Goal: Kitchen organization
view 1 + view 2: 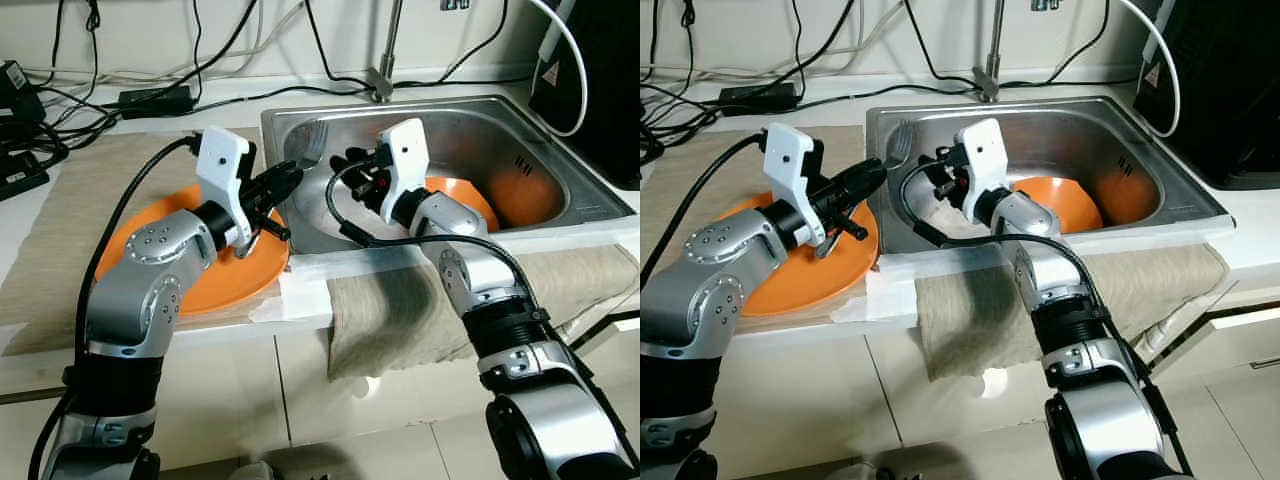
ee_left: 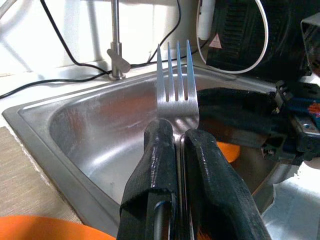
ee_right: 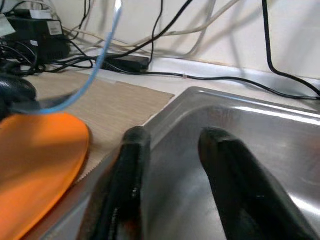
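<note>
My left gripper (image 1: 287,181) is shut on the handle of a steel fork (image 1: 309,149), whose tines (image 2: 175,82) point up over the left rim of the steel sink (image 1: 500,115). Under that arm, an orange plate (image 1: 235,280) lies on a beige mat (image 1: 90,200) on the counter. My right gripper (image 1: 345,165) hovers above the sink near its left wall, open, with nothing between its fingers (image 3: 131,165). It faces the fork from close by. A second orange plate (image 1: 472,196) lies in the sink behind the right wrist.
A faucet (image 1: 385,60) rises behind the sink. Black cables and power bricks (image 1: 150,98) clutter the back of the counter. A black appliance (image 1: 590,80) stands at the far right. A beige towel (image 1: 400,310) hangs over the counter's front edge.
</note>
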Robot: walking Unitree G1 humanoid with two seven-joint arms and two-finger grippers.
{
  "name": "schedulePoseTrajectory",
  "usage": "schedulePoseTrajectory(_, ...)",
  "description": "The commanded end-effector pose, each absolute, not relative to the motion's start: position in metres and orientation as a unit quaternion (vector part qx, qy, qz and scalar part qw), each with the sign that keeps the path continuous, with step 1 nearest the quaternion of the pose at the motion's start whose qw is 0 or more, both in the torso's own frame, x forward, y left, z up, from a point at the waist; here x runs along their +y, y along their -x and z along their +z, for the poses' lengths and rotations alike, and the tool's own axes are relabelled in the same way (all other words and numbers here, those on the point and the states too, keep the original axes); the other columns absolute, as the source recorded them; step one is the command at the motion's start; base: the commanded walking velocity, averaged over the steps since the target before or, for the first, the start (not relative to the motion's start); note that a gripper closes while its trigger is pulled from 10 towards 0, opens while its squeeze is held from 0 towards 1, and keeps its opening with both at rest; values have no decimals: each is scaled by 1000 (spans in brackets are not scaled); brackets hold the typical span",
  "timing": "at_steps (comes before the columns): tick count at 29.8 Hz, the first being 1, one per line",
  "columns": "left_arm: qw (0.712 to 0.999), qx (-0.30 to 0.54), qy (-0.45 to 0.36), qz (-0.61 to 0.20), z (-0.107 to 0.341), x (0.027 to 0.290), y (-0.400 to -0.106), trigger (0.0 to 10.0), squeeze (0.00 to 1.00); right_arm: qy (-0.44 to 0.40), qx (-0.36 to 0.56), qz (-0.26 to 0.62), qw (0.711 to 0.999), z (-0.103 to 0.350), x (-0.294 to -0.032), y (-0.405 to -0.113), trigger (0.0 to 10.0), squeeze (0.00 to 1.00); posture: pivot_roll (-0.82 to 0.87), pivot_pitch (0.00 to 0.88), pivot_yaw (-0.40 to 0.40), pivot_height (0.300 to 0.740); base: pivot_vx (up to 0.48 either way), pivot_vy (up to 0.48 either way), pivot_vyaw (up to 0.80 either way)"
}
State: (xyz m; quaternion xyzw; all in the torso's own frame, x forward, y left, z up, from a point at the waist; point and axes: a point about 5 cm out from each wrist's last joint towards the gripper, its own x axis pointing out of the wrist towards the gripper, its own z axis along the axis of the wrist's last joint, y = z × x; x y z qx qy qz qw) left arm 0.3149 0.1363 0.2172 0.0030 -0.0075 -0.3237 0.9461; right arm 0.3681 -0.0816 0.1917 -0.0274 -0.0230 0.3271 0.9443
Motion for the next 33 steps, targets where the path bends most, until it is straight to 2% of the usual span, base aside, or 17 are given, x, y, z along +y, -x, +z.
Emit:
schedulePoseTrajectory(1, 945, -6, -7, -326, 216, 136, -314, 0, 0, 33, -39, 327, 944, 200, -80, -370, 10000, 682, 35, 10, 7, 740, 0, 0, 0)
schedulePoseTrajectory(2, 945, -6, -7, -327, 215, 136, -314, 0, 0, 35, -44, 327, 943, 201, -81, -370, 0, 216, 35, 9, 6, 740, 0, 0, 0)
schedulePoseTrajectory(6, 945, -6, -7, -327, 215, 136, -314, 0, 0, 35, -46, 324, 944, 201, -82, -370, 0, 208, 35, 9, 5, 740, 0, 0, 0)
schedulePoseTrajectory(7, 945, -6, -7, -327, 215, 136, -314, 0, 0, 36, -46, 322, 945, 202, -82, -370, 0, 59, 35, 9, 5, 740, 0, 0, 0)
schedulePoseTrajectory(8, 945, -6, -7, -326, 215, 136, -315, 0, 0, 38, -46, 325, 944, 202, -82, -370, 0, 0, 33, 9, 6, 740, 0, 0, 0)
schedulePoseTrajectory(14, 945, -5, -6, -326, 215, 135, -315, 0, 0, 52, -34, 323, 944, 199, -80, -372, 0, 0, 33, 10, 5, 740, 0, 0, 0)
schedulePoseTrajectory(15, 946, -5, -6, -325, 214, 135, -315, 0, 0, 56, -31, 325, 944, 198, -80, -372, 10000, 1000, 32, 13, 5, 740, 0, 0, 0)
schedulePoseTrajectory(33, 946, -4, -9, -324, 213, 135, -317, 0, 0, 58, -36, 326, 943, 200, -78, -373, 10000, 1000, 29, 5, 7, 740, 0, 0, 0)
